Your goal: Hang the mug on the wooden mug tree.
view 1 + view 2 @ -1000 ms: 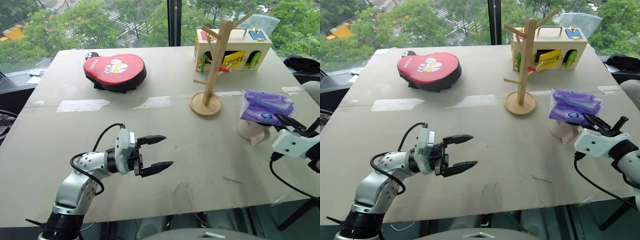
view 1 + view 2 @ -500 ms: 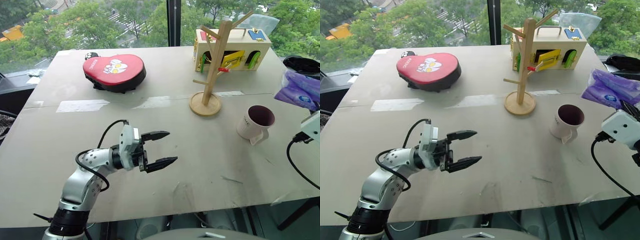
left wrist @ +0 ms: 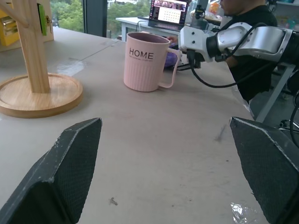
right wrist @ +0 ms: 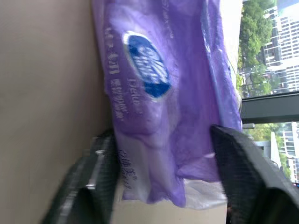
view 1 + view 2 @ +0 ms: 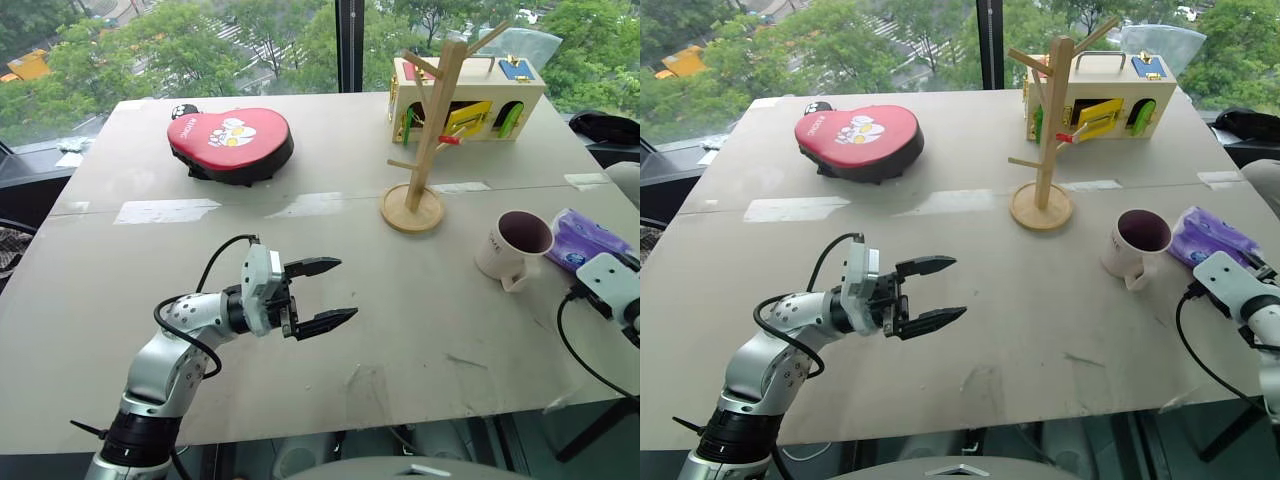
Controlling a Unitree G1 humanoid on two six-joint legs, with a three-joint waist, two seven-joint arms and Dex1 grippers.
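The cream mug [image 5: 513,244] with a dark maroon inside stands upright on the table's right side, its handle turned toward the front; the left wrist view shows HOME lettered on the mug [image 3: 146,61]. Behind it and to the left rises the wooden mug tree [image 5: 431,118] on its round base, its pegs bare. My left gripper [image 5: 346,289] hovers open and level over the table's middle, pointing toward the mug from well to its left. My right gripper [image 4: 163,140] is open, its fingers on either side of a purple tissue pack [image 5: 582,240] lying just right of the mug.
A red heart-shaped pad [image 5: 230,140] lies at the back left. A wooden box with coloured doors [image 5: 470,95] stands behind the tree. A person [image 3: 245,32] sits beyond the table's right edge near a laptop [image 3: 170,11].
My right arm swung the tissue pack off the mug, out to the right and down onto the table, and its jaws spread. The mug's mouth is now uncovered. My left gripper shifted only slightly.
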